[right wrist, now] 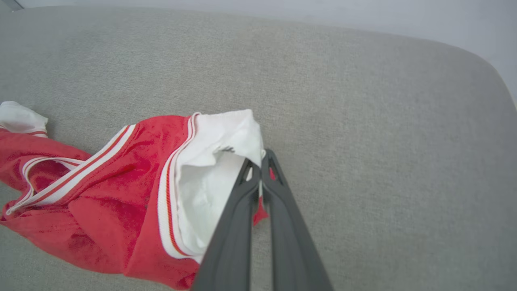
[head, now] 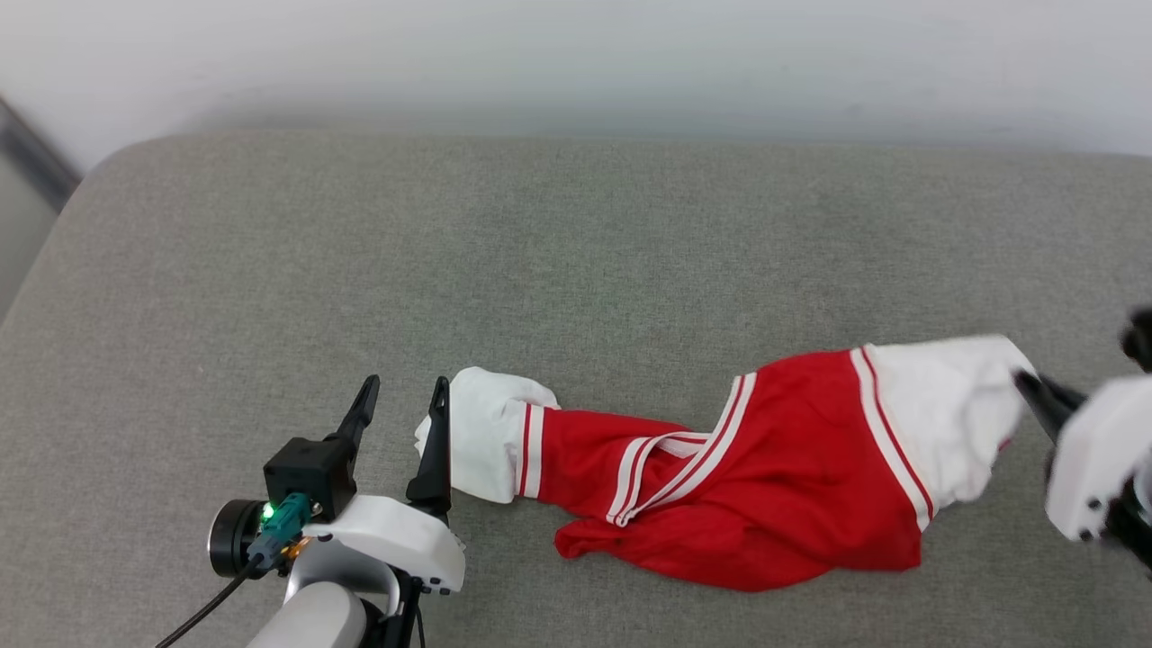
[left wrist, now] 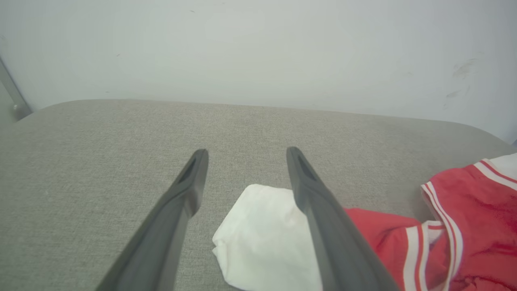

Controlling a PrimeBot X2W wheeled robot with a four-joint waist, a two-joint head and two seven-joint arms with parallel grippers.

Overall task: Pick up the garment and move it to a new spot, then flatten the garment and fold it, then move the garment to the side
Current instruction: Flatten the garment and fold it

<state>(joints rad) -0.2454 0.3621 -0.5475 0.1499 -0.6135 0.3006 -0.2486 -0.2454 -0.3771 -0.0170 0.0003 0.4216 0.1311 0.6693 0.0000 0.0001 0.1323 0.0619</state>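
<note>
Right wrist view: garment [right wrist: 101, 202], judged light and limp; right sleeve [right wrist: 210, 161] is pinched by right gripper [right wrist: 258, 159]; left gripper [head: 404, 389] is spread beside left sleeve [head: 481, 432], the other likely hold.

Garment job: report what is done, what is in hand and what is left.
Done: nothing clearly; the garment lies bunched on the grey cushion. In hand: the right gripper is shut on one white sleeve; the left gripper is open at the other sleeve. Left: flattening, folding, moving it aside.
</note>
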